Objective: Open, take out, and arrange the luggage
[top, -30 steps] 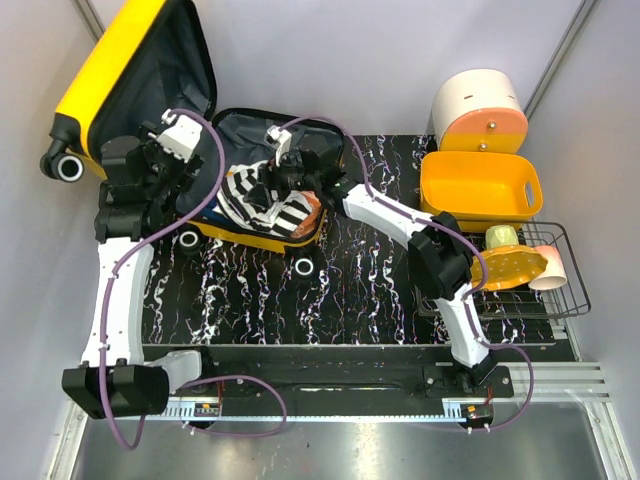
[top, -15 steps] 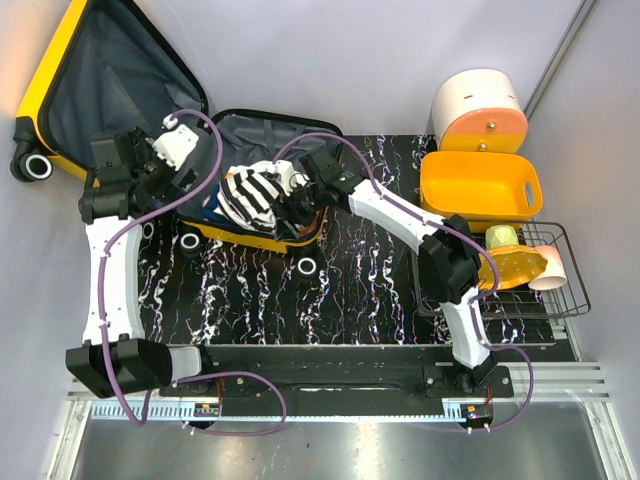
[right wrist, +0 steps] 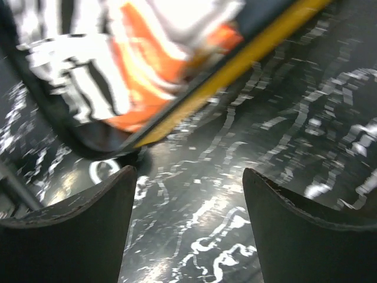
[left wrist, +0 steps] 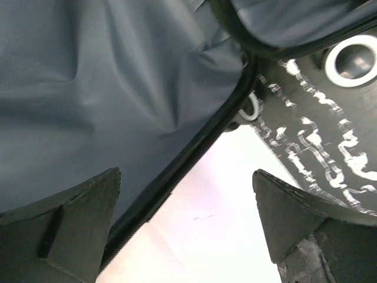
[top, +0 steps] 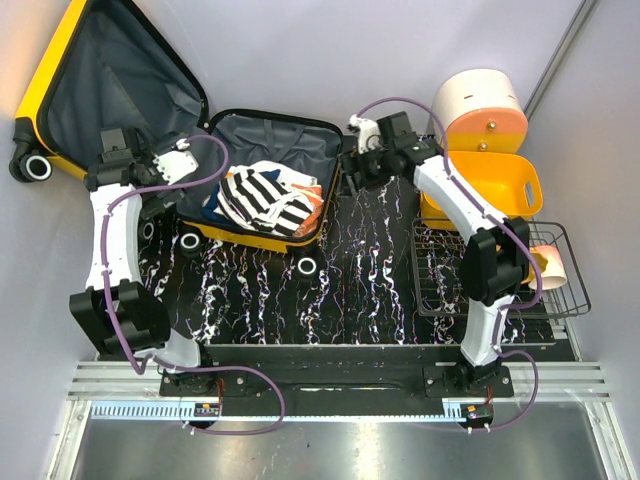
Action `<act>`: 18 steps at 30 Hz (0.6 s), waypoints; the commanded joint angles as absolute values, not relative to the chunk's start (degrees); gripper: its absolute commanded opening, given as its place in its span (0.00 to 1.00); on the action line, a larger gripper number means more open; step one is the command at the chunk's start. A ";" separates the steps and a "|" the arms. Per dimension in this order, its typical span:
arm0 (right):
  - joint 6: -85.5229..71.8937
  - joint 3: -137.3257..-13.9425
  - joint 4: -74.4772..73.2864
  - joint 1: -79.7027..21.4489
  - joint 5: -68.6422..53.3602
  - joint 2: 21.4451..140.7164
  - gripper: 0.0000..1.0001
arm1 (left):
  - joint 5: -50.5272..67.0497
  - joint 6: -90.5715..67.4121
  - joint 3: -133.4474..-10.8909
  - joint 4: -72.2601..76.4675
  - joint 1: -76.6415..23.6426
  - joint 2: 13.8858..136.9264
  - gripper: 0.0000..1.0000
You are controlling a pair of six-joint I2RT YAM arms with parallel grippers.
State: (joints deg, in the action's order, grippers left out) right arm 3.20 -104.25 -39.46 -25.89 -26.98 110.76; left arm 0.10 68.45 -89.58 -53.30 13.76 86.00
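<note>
Luggage (top: 262, 140) lies open on marbled table (top: 380, 270), striped clothing (top: 262, 195) inside its base.

Overhead shot is bright and even, with soft light from above and only faint shadows on the surface (top: 380, 270). Left wrist cam is decently sharp on the luggage (left wrist: 88, 88) lining, but the pale patch (left wrist: 218, 224) below it is blown out white, and the jaws are dark and soft. Right wrist cam is smeared with motion blur, and the striped clothes (right wrist: 76, 65) look streaky.
</note>
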 commanded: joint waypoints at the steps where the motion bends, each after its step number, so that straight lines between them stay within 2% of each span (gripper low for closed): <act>1: 0.35 -103.36 -39.02 -24.00 -16.03 110.64 0.80 | -10.18 77.95 -92.72 -49.93 14.06 88.24 0.99; 5: -2.72 -104.24 -39.20 -23.91 -9.67 114.60 0.79 | -15.29 83.48 -91.24 -46.24 14.06 89.91 0.99; 14: -2.55 -101.61 -35.51 -23.82 -11.60 119.00 0.76 | -28.73 89.47 -86.58 -39.81 13.97 94.30 0.98; 17: -1.93 -101.25 -34.54 -23.82 -14.32 119.62 0.74 | -31.20 90.79 -85.08 -38.06 14.33 94.74 0.85; 18: -2.19 -101.08 -33.93 -23.82 -15.11 119.97 0.73 | -31.98 90.62 -84.99 -38.06 14.41 94.92 0.74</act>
